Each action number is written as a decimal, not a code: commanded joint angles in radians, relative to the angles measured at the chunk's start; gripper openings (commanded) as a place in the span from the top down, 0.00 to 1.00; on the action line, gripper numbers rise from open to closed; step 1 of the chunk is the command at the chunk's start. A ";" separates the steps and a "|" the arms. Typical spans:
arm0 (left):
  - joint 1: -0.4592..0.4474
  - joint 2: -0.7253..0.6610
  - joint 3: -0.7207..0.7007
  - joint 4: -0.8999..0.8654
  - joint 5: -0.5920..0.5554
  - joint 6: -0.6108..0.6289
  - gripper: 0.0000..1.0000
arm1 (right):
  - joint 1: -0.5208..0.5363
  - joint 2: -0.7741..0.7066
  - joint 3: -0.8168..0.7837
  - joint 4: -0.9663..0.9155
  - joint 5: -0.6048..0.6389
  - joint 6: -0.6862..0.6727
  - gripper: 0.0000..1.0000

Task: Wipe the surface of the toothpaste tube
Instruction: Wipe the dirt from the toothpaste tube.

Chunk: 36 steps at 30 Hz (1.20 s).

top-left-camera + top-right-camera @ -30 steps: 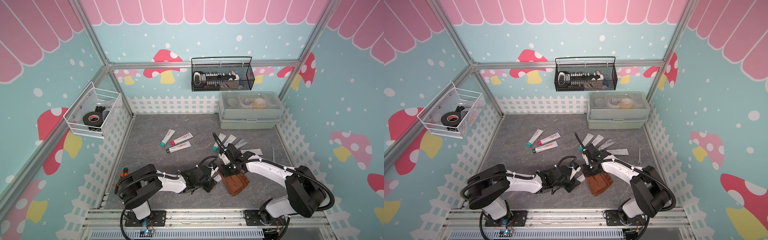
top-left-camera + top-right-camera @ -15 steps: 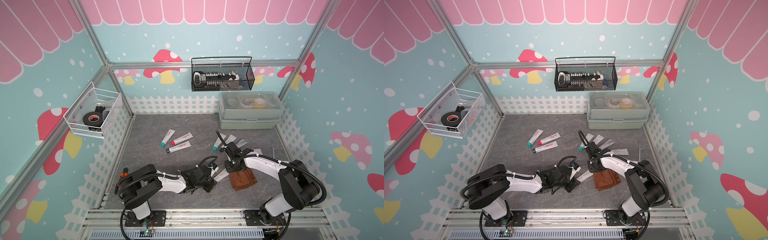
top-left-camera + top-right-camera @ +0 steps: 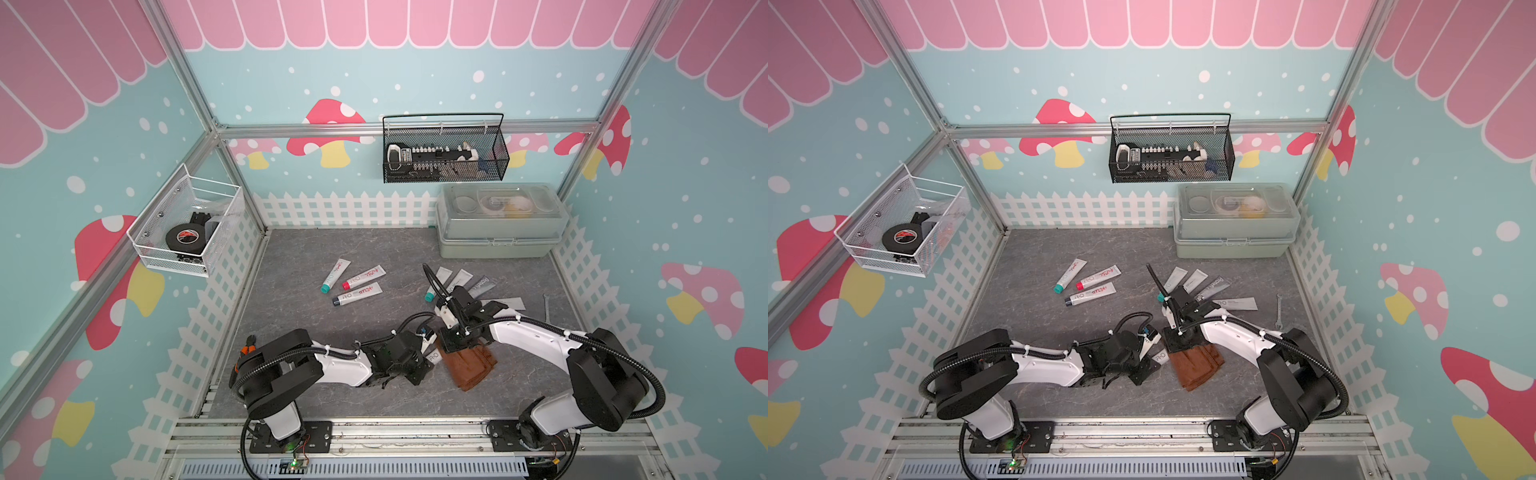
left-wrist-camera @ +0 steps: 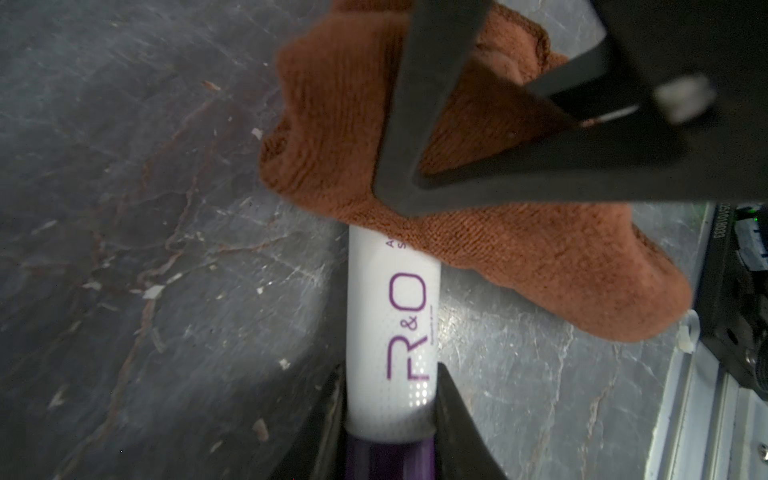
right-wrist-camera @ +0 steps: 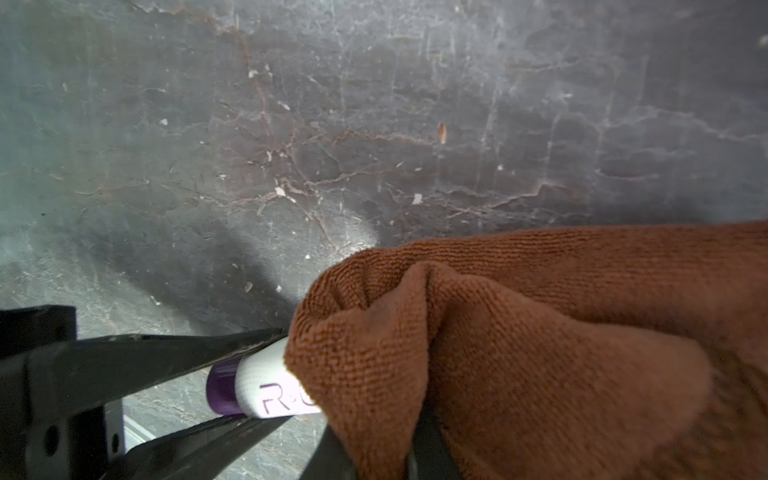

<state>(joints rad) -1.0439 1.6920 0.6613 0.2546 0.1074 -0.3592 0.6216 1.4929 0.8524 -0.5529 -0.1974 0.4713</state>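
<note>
Brown cloth (image 4: 519,270) clenched in right hand (image 3: 456,347), draped over toothpaste tube (image 4: 392,307); left hand (image 4: 390,386) pinches cap end. Stroke lengthwise, lightly.

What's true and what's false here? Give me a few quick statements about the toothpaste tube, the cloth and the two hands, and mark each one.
1. The left hand is shut on the toothpaste tube near its purple cap. True.
2. The right hand is open and empty. False: it is shut on the brown cloth.
3. The brown cloth lies over part of the toothpaste tube, hiding the end away from the cap. True.
4. The black tape roll lies on the table beside the arms. False: it sits in the white wire basket mounted on the side wall.
</note>
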 commanded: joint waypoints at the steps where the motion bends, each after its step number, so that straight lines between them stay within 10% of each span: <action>1: 0.000 0.006 -0.014 -0.044 -0.040 -0.007 0.72 | 0.012 0.056 0.001 -0.113 0.085 -0.013 0.88; 5: 0.000 0.000 -0.018 -0.044 -0.042 -0.008 0.72 | 0.003 0.132 0.045 -0.198 0.393 0.007 0.88; 13: -0.001 -0.006 -0.029 -0.037 -0.046 -0.009 0.72 | -0.006 0.201 0.056 -0.198 0.512 0.026 0.88; 19: -0.001 -0.007 -0.031 -0.034 -0.048 -0.011 0.72 | -0.040 0.162 0.034 -0.152 0.428 0.008 0.89; 29: 0.000 0.000 -0.020 -0.042 -0.048 -0.009 0.72 | 0.031 0.034 -0.028 -0.023 -0.113 0.017 0.88; 36: 0.004 -0.026 -0.024 -0.054 -0.072 -0.014 0.72 | 0.031 0.062 -0.034 -0.067 0.001 -0.002 0.88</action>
<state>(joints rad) -1.0470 1.6772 0.6525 0.2428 0.0982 -0.3595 0.6346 1.5047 0.8452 -0.5144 -0.1616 0.4816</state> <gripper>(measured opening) 0.279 0.122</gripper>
